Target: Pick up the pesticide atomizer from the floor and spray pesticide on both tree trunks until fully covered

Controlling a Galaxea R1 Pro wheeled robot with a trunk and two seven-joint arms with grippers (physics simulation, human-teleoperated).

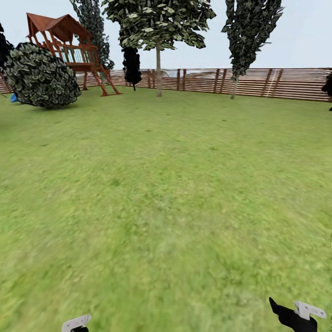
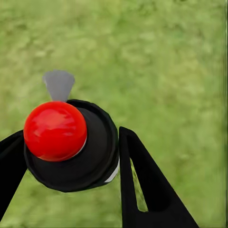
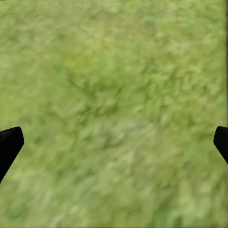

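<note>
In the left wrist view the pesticide atomizer [image 2: 90,156], a dark round bottle with a red top [image 2: 54,130] and a grey nozzle, sits between the two black fingers of my left gripper [image 2: 72,135], which is shut on it above the grass. The left gripper's white part [image 1: 76,323] shows at the bottom edge of the head view. My right gripper [image 3: 114,142] is open, its fingertips [image 3: 9,142] far apart over bare grass, and it sits low at the right [image 1: 295,316] in the head view. The task's trees and tree trunks are in the head view, by the fence.
A wide green lawn [image 1: 166,184] stretches ahead to a brown slatted fence [image 1: 258,83]. A wooden playhouse [image 1: 69,50] and a round dark bush [image 1: 41,76] stand far left. Thin-trunked trees [image 1: 158,69] [image 1: 237,69] stand by the fence.
</note>
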